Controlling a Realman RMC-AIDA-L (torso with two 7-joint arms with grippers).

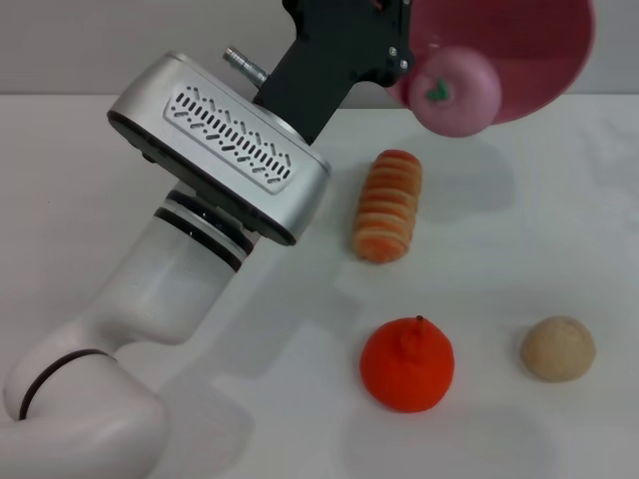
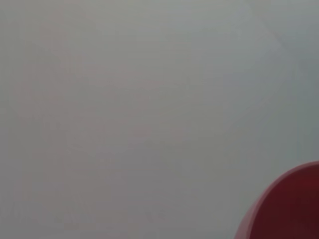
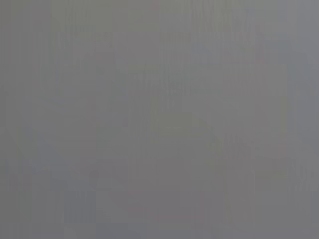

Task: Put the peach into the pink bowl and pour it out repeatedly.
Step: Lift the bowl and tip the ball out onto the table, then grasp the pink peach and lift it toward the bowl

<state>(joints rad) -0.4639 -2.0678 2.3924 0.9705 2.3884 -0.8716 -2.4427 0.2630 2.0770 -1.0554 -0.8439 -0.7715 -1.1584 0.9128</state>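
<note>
The left hand (image 1: 399,62) is clamped on the rim of the pink bowl (image 1: 529,50), which is held up and tipped, presumably for pouring; the peach (image 1: 455,92) is seen at its lower lip, above the white worktop (image 1: 90,180). The right hand isn't shown anywhere. Striped bread (image 1: 388,205), tangerine (image 1: 407,364) and bun (image 1: 557,348) are scattered nearer.

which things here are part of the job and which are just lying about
Part of the job:
- peach, at the rim of the tipped bowl
- pink bowl, held up on its side by the left gripper

Just lying about on the table:
- striped bread roll
- tangerine
- beige bun

The right gripper is not in view.
</note>
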